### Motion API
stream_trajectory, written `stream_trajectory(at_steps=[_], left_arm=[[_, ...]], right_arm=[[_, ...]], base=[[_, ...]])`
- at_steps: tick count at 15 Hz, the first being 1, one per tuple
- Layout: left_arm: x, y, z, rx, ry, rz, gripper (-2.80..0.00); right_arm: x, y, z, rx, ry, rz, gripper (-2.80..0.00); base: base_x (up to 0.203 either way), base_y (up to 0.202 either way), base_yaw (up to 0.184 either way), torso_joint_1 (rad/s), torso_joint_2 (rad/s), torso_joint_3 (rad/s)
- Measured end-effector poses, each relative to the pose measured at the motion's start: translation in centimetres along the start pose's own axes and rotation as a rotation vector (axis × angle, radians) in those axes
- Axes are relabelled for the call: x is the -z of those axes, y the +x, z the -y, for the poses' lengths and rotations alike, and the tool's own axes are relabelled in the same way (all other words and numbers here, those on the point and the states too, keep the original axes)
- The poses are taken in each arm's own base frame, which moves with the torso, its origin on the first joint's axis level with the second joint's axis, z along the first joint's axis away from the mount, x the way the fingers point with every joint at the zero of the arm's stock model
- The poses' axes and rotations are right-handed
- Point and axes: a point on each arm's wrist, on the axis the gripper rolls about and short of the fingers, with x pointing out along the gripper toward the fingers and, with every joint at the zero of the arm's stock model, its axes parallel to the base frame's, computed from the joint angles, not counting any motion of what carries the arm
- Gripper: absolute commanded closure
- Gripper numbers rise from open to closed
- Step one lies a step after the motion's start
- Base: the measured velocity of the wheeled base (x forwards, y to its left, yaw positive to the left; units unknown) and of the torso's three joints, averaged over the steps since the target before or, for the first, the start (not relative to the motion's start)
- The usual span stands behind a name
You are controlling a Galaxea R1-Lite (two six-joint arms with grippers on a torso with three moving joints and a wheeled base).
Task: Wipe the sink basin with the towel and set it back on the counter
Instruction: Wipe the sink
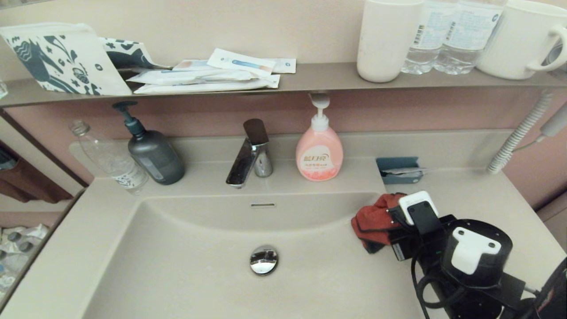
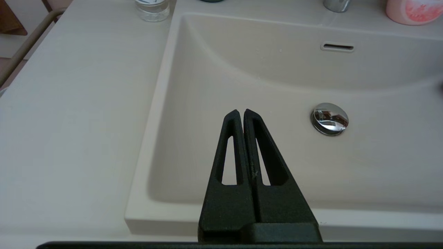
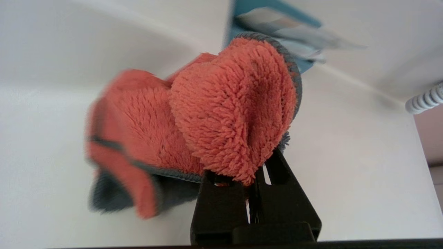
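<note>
now right gripper [image 3: 254, 180] clamps towel [image 3: 193, 128].

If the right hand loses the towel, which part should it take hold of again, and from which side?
Judging by its pose, the bunched upper fold of the towel, from the robot's side over the counter. The right hand is already shut on that thick gathered lobe, and the loose grey-edged flap hangs free toward the sink basin, too thin to pinch well. The left hand is shut over the basin's near-left part.

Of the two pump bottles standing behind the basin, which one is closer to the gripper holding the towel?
The pink pump bottle, right of the faucet; the dark grey one stands left of it, farther from the right gripper.
</note>
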Motion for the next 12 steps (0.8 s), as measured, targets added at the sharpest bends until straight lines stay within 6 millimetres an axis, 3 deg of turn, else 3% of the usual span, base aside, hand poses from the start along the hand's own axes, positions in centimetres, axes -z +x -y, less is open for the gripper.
stream_trajectory(at_steps=[5, 7, 9, 12], left_arm=[[0.0, 0.0, 0.0, 0.000, 0.000, 0.000, 0.00], [0.0, 0.0, 0.0, 0.001, 0.000, 0.000, 0.00], [0.0, 0.0, 0.0, 0.000, 0.000, 0.000, 0.00], [0.0, 0.0, 0.0, 0.000, 0.000, 0.001, 0.00]], right_arm=[[0.1, -5.5, -1.3, -0.127, -0.067, 0.012, 0.00], [0.4, -6.6, -1.0, -0.160, -0.113, -0.013, 0.00], [0.5, -5.9, 0.2, -0.115, -0.106, -0.035, 0.00], [1.3, -3.3, 2.9, 0.032, -0.069, -0.103, 0.00]], base=[[0.000, 0.000, 0.000, 0.000, 0.00, 0.000], [0.000, 0.000, 0.000, 0.000, 0.00, 0.000], [0.000, 0.000, 0.000, 0.000, 0.00, 0.000], [0.000, 0.000, 0.000, 0.000, 0.00, 0.000]])
